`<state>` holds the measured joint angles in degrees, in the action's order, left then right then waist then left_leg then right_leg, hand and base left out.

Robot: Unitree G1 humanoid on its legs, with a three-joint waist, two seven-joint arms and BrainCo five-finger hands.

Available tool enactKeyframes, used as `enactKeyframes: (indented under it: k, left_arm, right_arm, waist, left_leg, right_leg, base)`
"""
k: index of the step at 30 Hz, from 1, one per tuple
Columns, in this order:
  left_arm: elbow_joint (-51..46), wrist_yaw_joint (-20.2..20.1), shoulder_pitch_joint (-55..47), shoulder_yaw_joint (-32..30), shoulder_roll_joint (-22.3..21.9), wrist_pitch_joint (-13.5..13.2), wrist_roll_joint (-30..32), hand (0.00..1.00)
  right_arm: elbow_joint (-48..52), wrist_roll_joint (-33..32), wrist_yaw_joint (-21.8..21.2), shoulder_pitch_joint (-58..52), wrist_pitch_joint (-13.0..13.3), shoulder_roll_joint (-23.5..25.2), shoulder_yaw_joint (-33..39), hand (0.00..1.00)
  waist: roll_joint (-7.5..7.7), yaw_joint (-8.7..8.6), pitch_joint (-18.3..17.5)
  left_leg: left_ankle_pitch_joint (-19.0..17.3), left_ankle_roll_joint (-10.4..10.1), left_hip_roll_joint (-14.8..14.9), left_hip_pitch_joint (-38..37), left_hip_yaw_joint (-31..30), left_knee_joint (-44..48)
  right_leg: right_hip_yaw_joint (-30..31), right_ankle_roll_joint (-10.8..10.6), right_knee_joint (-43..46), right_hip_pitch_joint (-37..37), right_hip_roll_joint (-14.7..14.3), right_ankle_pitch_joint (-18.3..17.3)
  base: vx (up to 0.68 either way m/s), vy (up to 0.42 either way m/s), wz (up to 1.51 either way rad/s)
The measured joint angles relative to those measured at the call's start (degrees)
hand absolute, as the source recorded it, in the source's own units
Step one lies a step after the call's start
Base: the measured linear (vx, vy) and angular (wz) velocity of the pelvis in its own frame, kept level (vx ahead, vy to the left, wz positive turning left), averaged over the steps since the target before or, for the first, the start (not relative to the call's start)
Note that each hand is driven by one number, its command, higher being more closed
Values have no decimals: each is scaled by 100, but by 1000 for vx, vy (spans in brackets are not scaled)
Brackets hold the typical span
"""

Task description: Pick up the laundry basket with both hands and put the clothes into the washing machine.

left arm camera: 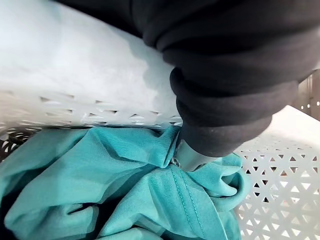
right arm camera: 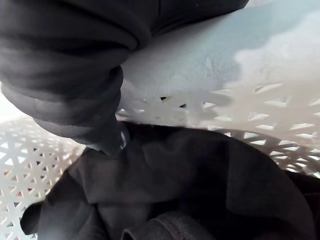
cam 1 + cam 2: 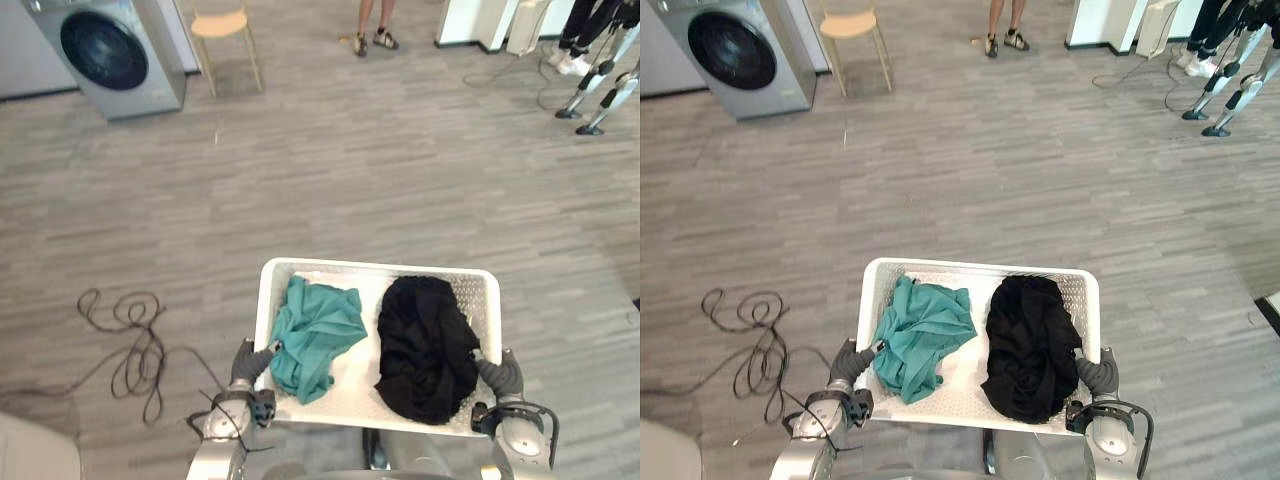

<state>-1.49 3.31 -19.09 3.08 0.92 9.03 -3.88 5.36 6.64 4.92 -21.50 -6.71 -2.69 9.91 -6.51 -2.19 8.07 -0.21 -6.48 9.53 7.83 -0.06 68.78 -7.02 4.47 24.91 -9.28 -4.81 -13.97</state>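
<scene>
A white perforated laundry basket (image 3: 380, 266) is held up above the grey plank floor (image 3: 400, 170), directly in front of the robot. Its left side rim is gripped by the left hand (image 3: 252, 362). In the left wrist view the dark ribbed cover is seen lying over the rim, and the thumb (image 1: 192, 159) is hooked down inside against the cloth. The right side rim is gripped in the same way by the right hand (image 3: 500, 375), whose covered thumb is seen curled over the edge in the right wrist view.

Two pieces of clothing are carried inside the basket. A crumpled teal garment (image 3: 315, 335) lies in the half nearer the left hand, and a bunched black garment (image 3: 425, 345) lies in the half nearer the right hand.

A silver washing machine (image 3: 110, 55) with a dark round door is seen well beyond the basket, far off to its left. A wooden stool (image 3: 222, 25) stands just beside the machine. A person's legs (image 3: 372, 25) are seen far beyond the basket.
</scene>
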Motion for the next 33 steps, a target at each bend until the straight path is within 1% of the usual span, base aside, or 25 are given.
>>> enactKeyframes:
  k: [2, 5, 7, 8, 9, 10, 11, 13, 14, 15, 16, 17, 20, 21, 22, 23, 24, 25, 26, 27, 28, 29, 30, 31, 33]
  left_arm:
    - [-8, -75, -182, -78, -6, -23, -22, 100]
    - [-25, -72, -260, -161, -21, -78, -192, 100]
    - [-42, -69, -318, -243, -117, -102, -282, 100]
    - [-31, -56, -348, -281, -188, -96, -292, 100]
    - [31, -41, -316, -286, -176, -71, -268, 100]
    - [78, -36, -298, -286, -156, -64, -267, 100]
    - [154, -33, -253, -338, -164, -49, -267, 100]
    - [235, -10, -295, -322, -100, -34, -265, 100]
    - [305, 53, -361, -319, 1, -9, -259, 100]
    - [319, 73, -343, -326, 51, 42, -247, 100]
    - [383, 76, -338, -353, 61, 66, -241, 100]
    - [417, 78, -333, -337, 48, 81, -239, 100]
    - [406, 68, -274, -189, 159, 81, -206, 100]
    - [399, 71, -204, -135, 208, 77, -213, 100]
    - [345, 56, -91, -98, 272, 72, -218, 100]
    - [280, 58, -38, -101, 280, 65, -217, 100]
    - [289, 57, -8, -77, 252, 66, -217, 100]
    - [334, 54, 24, -15, 187, 58, -204, 100]
    - [324, 53, 24, -34, -19, 67, -171, 100]
    - [322, 52, 24, -95, -135, 68, -203, 100]
    - [322, 55, 18, -126, -193, 70, -219, 100]
    - [315, 54, -59, -152, -176, 32, -305, 100]
    - [306, 49, -91, -150, -175, 8, -402, 100]
    - [306, 47, -132, -154, -172, -1, -440, 100]
    - [301, 45, -220, -276, -136, -104, -469, 100]
  right_arm:
    - [1, 1, 0, -57, -19, -72, -124, 100]
    - [25, 11, -15, 117, -53, -231, -248, 100]
    - [-35, 15, -27, 311, -50, -403, -292, 100]
    - [-284, 21, -52, 483, -4, -467, -297, 100]
    - [-653, 28, -58, 641, -3, -434, -269, 100]
    - [-786, 39, -81, 678, -4, -371, -241, 100]
    - [-1061, 75, -146, 867, -5, -344, -163, 100]
    - [-1216, 91, -217, 763, 11, -214, -148, 100]
    - [-1328, 146, -246, 623, 13, -56, -152, 100]
    - [-1296, 197, -238, 536, -2, 20, -155, 100]
    - [-1289, 208, -243, 500, 0, 36, -177, 100]
    - [-1289, 253, -249, 514, -2, 20, -167, 100]
    - [-994, 245, -244, 222, -34, 182, -29, 100]
    - [-835, 240, -242, 126, -43, 219, 29, 100]
    - [-587, 214, -236, 30, -44, 286, 88, 100]
    - [-441, 168, -220, -10, -43, 314, 86, 100]
    - [-422, 152, -203, -15, -35, 303, 88, 100]
    - [-436, 91, -170, -5, -48, 257, 129, 100]
    - [-411, 67, -147, 43, -69, 90, 122, 100]
    - [-371, 60, -145, 122, -69, -58, 72, 100]
    - [-360, 51, -146, 151, -69, -127, 29, 100]
    - [-312, -21, -131, 187, -65, -211, -46, 100]
    - [-312, -58, -133, 197, -64, -208, -45, 100]
    - [-313, -60, -136, 192, -65, -206, -46, 100]
    - [-324, -59, -137, 294, -66, -219, -97, 100]
  waist:
    - [105, 224, 12]
    - [115, 469, -9]
    - [123, 509, -71]
    - [196, 527, -147]
    - [445, 588, -251]
    - [533, 539, -334]
    - [503, 512, -256]
    - [797, 445, -219]
    - [1009, 357, -245]
    - [1113, 228, -248]
    - [1092, 213, -199]
    - [904, 211, -124]
    - [551, -27, -84]
    - [510, -30, -80]
    - [524, -29, -95]
    - [589, -19, -202]
    - [623, -90, -250]
    - [561, -205, -309]
    - [374, -223, -290]
    - [273, -193, -222]
    - [226, -189, -171]
    - [161, -113, -86]
    - [28, -37, -35]
    - [80, 24, 7]
    - [144, 367, 11]
  left_leg:
    - [-478, 519, 85, 1022, 419, 600]
    - [-960, 554, 180, 1707, 1018, -1384]
    - [-771, 302, -60, 1689, 1085, -3894]
    - [-76, 273, -251, 1627, 1025, -4631]
    - [111, 700, -614, 1534, 1113, -4612]
    - [22, 844, -675, 1478, 1135, -4433]
    - [-374, 1134, -642, 1832, 1237, -3355]
    - [-567, 1078, -1311, 1517, 1336, -3510]
    - [-1051, 1669, -1739, 769, 1385, -4077]
    - [-1221, 1695, -1862, 539, 1276, -4158]
    - [-1385, 1713, -1906, 252, 1236, -4186]
    - [-1540, 1700, -1883, -221, 1067, -4389]
    - [-1627, 1579, -1746, -1546, 464, -5436]
    - [-1640, 1515, -1700, -1785, 378, -5595]
    - [-1705, 1362, -1638, -2073, 265, -5736]
    - [-1816, 1174, -1660, -2304, 123, -5765]
    - [-1872, 1102, -1641, -2459, -23, -5744]
    - [-1908, 1058, -1536, -2607, -255, -5569]
    - [-1870, 960, -1376, -2555, -286, -4902]
    - [-1453, 516, -1327, -2066, -76, -3476]
    - [-888, 313, -1227, -1710, 68, -2622]
    - [224, 213, -713, -797, 512, -771]
    - [-58, 591, -364, -389, 718, -42]
    - [-225, 758, -212, -130, 840, 212]
    - [-965, 780, 57, 860, 1235, -313]
  right_leg:
    - [237, 1, -542, 898, 19, -172]
    - [523, -93, -1271, 1742, 171, -229]
    - [580, -313, -1494, 2066, 339, -360]
    - [662, -473, -1565, 2228, 490, -447]
    - [775, -607, -1484, 2323, 825, -520]
    - [812, -624, -1349, 2316, 975, -523]
    - [1009, -943, -802, 2286, 918, -334]
    - [1029, -1227, 1259, 1811, 1139, -10]
    - [936, -553, 3209, 1155, 1338, 1623]
    - [1065, -489, 3805, 870, 1374, 1928]
    - [1151, -545, 4502, 351, 1332, 1555]
    - [982, -401, 4780, -231, 1267, 954]
    - [245, -501, 3551, -1237, 1132, -19]
    - [72, -531, 2910, -1343, 1094, -16]
    - [-216, -660, 1398, -1378, 987, 157]
    - [-193, -619, 36, -1417, 827, 663]
    - [-98, -470, 15, -1376, 758, 1084]
    - [-51, -254, 309, -1274, 683, 1156]
    - [-273, -134, 654, -1091, 706, 778]
    - [-324, -34, 786, -818, 690, 459]
    - [-348, -23, 697, -581, 673, 355]
    - [-355, -95, 184, 172, 570, 113]
    - [-378, -107, -175, 689, 472, 73]
    - [-354, -131, -390, 962, 465, 58]
    - [-150, -188, -1254, 1876, 727, 29]
  base:
    - [630, -84, -38]
    - [577, 5, -42]
    - [694, 122, -29]
    - [843, 236, -33]
    - [871, 245, -16]
    - [772, 219, -3]
    - [728, 244, 24]
    - [704, 284, 29]
    - [615, 166, 48]
    - [634, 112, 53]
    - [559, 59, 26]
    - [556, 97, 16]
    - [817, 111, 55]
    - [888, 43, 65]
    - [771, -8, 51]
    - [785, -27, 60]
    - [670, -47, 80]
    - [874, -49, 73]
    - [1038, -48, 59]
    - [853, -31, 23]
    - [794, 11, 22]
    - [617, 25, 19]
    - [933, 33, 7]
    - [730, 27, -19]
    - [776, 71, -47]
